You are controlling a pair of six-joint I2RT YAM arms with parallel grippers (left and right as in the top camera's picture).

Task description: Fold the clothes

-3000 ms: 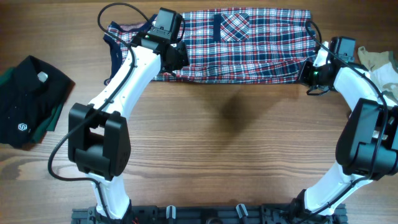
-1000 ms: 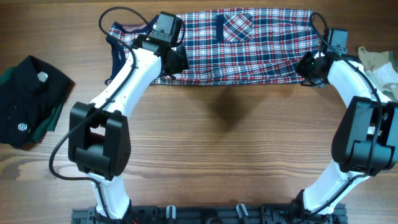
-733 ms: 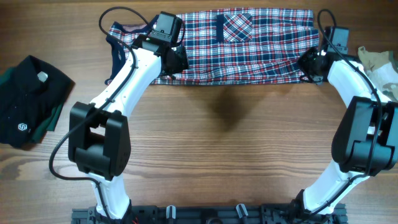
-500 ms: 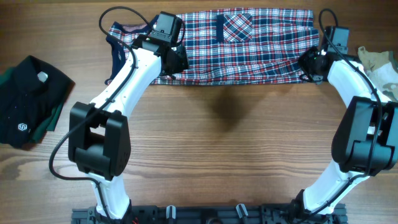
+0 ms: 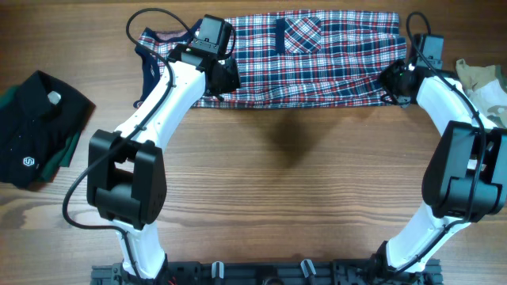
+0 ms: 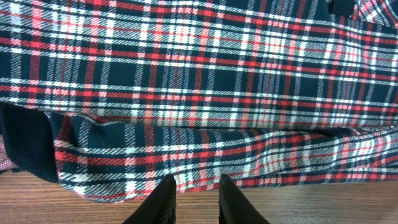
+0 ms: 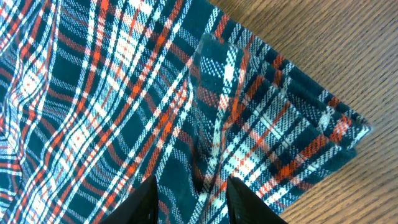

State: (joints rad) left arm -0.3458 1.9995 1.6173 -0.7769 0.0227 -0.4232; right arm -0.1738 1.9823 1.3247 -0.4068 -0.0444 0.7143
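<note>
The clothes, a red, navy and white plaid shirt (image 5: 317, 59), lie as a long folded strip along the far side of the table, chest pocket (image 5: 300, 33) facing up. My left gripper (image 5: 225, 79) hangs over the shirt's near hem (image 6: 205, 168) towards its left end. Its jaws (image 6: 196, 182) are a little apart, with only hem and wood between them. My right gripper (image 5: 391, 83) is at the shirt's right end. In the right wrist view the fingers (image 7: 149, 193) straddle a crease of plaid (image 7: 205, 168), and the gripper (image 7: 191, 186) is open.
A black garment (image 5: 36, 131) with a white logo and green edge lies at the left. A white and beige garment (image 5: 485, 83) lies at the right edge, beside the right arm. Bare wood table (image 5: 293, 182) fills the near half.
The right arm has swung from the shirt's near right corner to a spot farther back along its right end. The left arm has hardly moved. The shirt lies the same.
</note>
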